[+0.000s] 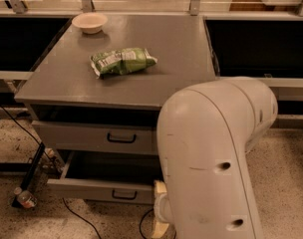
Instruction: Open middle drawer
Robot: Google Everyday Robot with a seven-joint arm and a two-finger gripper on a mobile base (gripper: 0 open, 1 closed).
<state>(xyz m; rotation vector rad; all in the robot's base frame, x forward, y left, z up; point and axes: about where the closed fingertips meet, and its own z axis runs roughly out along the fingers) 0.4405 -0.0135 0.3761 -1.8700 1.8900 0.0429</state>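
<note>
The middle drawer (99, 190) is sitting low at the near left and is standing pulled out, its black handle (124, 195) facing the near side. Its inside is lying in shadow. Just above it, the upper drawer (81, 137) is showing a wider black handle and is jutting out only slightly under the grey surface (181, 49).

A green snack bag (122, 61) is lying on that surface near the middle. Its pale label is showing print, but I cannot read it. A cream bowl (89, 22) is sitting at the far left corner.

The robot's bulky white arm (211, 163) is filling the near right. The tool is showing just left of its lower end, but I cannot tell its state.
</note>
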